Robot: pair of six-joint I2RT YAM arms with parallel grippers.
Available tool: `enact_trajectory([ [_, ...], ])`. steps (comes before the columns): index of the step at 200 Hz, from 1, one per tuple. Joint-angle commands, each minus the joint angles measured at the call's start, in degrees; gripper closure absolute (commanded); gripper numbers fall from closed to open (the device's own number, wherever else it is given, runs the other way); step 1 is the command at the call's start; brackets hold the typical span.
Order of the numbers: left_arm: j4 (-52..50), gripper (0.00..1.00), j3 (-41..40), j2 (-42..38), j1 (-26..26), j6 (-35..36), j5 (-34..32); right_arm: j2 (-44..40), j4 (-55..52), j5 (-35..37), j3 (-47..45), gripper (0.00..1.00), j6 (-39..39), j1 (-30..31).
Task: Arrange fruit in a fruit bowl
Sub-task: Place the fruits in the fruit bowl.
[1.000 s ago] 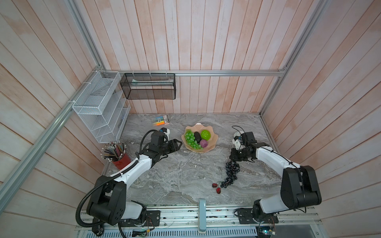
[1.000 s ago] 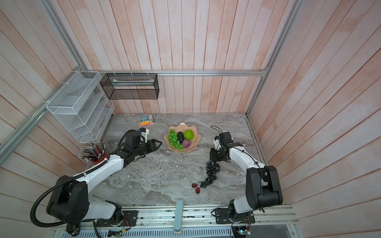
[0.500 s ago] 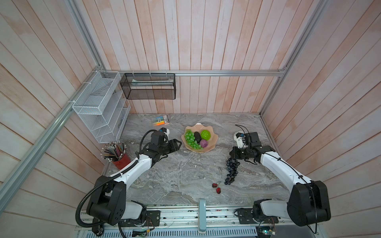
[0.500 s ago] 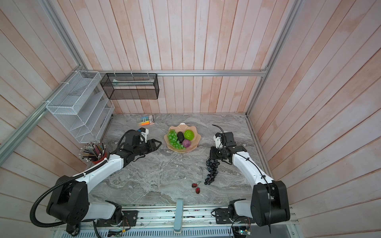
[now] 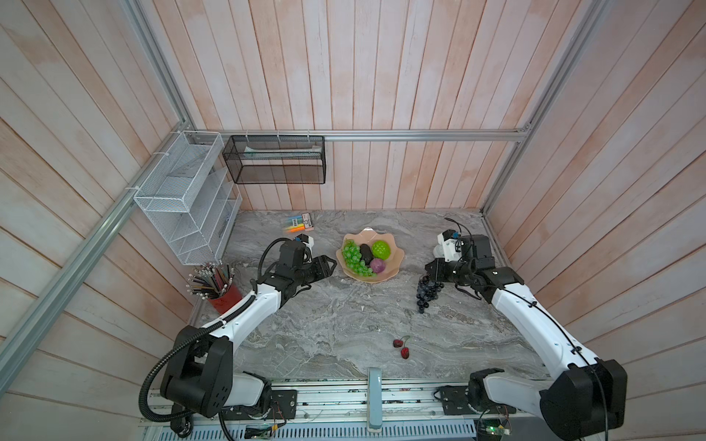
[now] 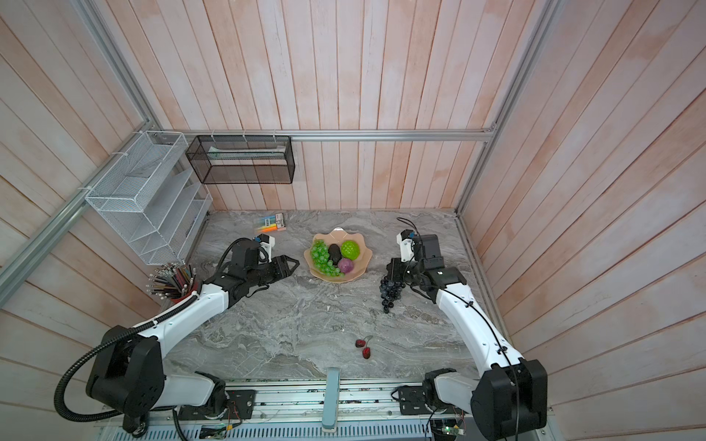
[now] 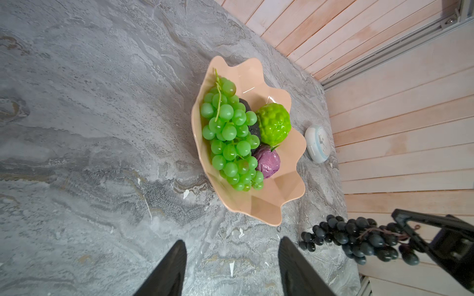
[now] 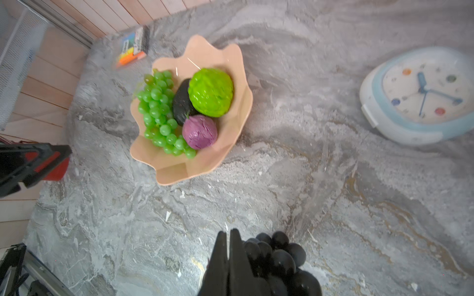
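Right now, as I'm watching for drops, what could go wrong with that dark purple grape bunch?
The dark purple grape bunch dangles from its stem, pinched in the right arm's fingers; it may swing or slip off.
The scalloped peach-pink bowl is already crowded by the green grape bunch; the new bunch might drape over the rim and slide out.
The left arm's open fingers sit beside the bowl, so the arms could clash.
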Motion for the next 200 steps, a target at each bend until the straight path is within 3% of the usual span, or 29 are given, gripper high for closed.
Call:
enact_trajectory([
  [1,-1.33,0.40,1.70,-2.01,0.24,0.48,-1.74,1.96,1.77,-0.98,5.62,1.00,1.45,1.90],
  [81,-3.13,0.40,-0.02,-5.83,0.25,-0.03,-3.60,17.92,6.52,-3.66,25.78,1.00,2.78,10.51],
  [160,-4.34,0.40,-0.92,-7.38,0.40,0.06,-4.26,30.15,16.27,-9.59,29.79,1.00,8.24,14.69],
  [200,-4.47,0.41,-1.18,-8.00,0.63,0.15,-4.54,31.80,16.01,-8.49,27.91,1.00,7.28,14.78],
])
